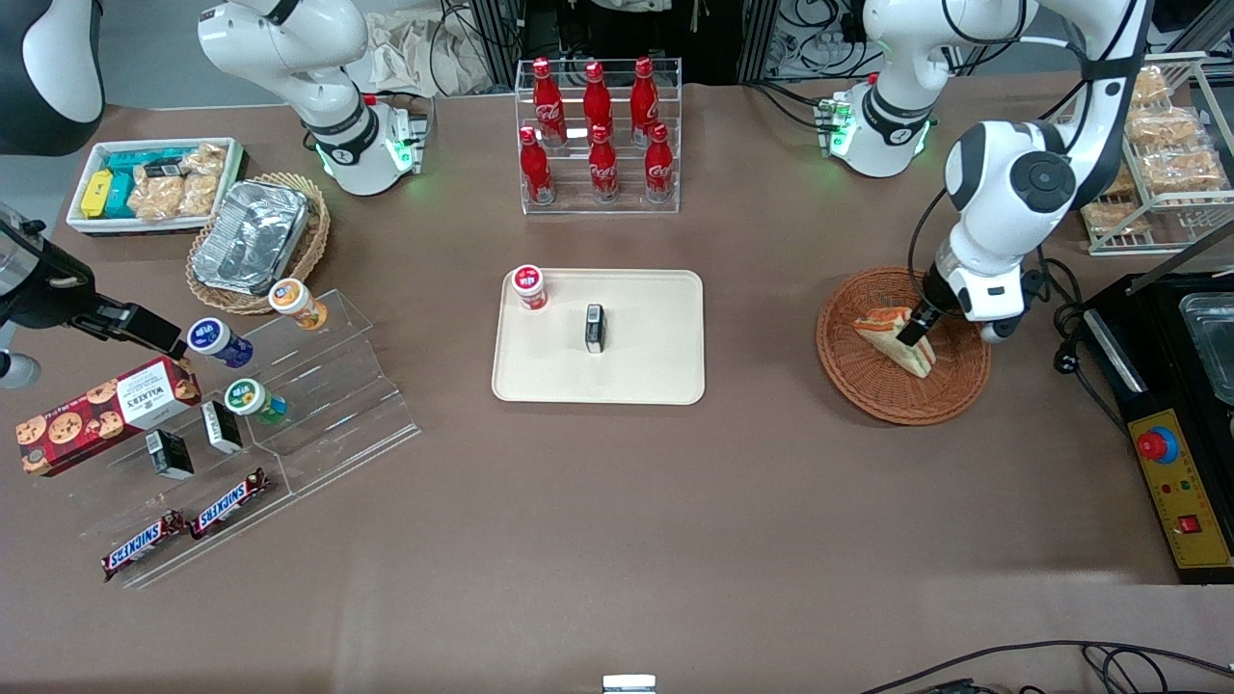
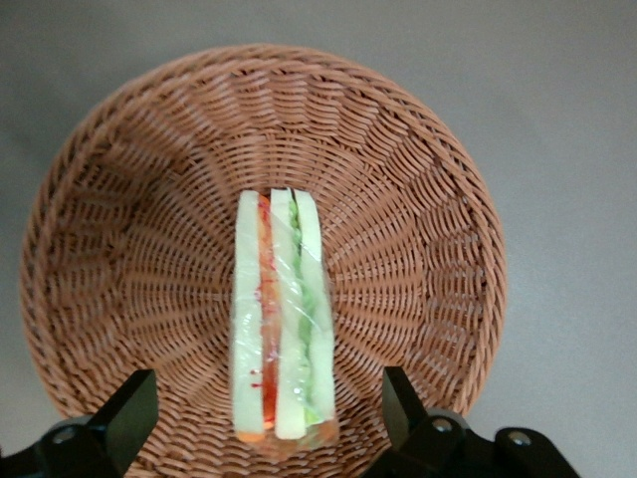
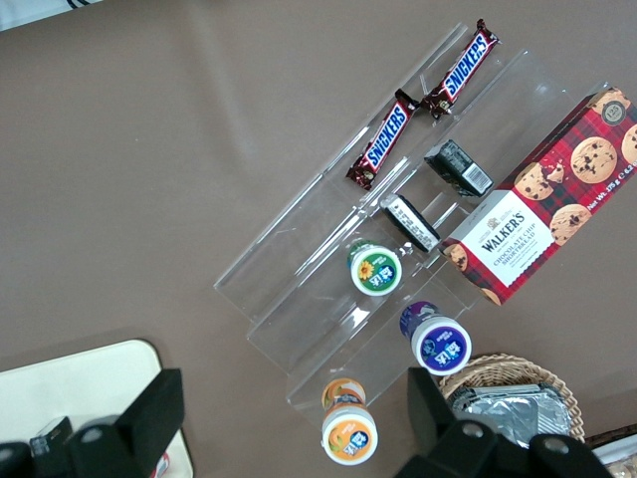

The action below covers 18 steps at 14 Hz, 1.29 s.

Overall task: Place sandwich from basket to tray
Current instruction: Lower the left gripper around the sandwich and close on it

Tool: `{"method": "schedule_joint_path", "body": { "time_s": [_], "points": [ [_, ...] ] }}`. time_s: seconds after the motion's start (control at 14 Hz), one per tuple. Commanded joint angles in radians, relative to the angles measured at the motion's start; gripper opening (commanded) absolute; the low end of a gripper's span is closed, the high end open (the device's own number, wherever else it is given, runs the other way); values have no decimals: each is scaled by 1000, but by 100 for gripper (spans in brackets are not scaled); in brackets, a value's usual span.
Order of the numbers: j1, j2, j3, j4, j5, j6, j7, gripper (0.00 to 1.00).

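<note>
The sandwich, a wrapped wedge of white bread with red and green filling, lies in the round reddish-brown wicker basket toward the working arm's end of the table. My left gripper is above it and open. In the left wrist view the sandwich stands on edge in the basket. The gripper is still well above it, and the black fingers stand apart from the bread on both sides. The cream tray lies at mid-table.
On the tray stand a red-capped small bottle and a small black box. A rack of cola bottles stands farther from the camera. A black control box and a wire snack rack flank the basket.
</note>
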Motion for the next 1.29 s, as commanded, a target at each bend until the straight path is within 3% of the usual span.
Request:
{"method": "schedule_joint_path", "body": {
  "time_s": [0.0, 0.36, 1.0, 1.21],
  "points": [
    [-52, 27, 1, -4, 31, 27, -53, 99],
    [-54, 43, 4, -24, 100, 39, -55, 99],
    [-55, 56, 7, -27, 105, 65, -55, 90],
    [-55, 62, 7, -27, 155, 77, -96, 89]
  ]
}}
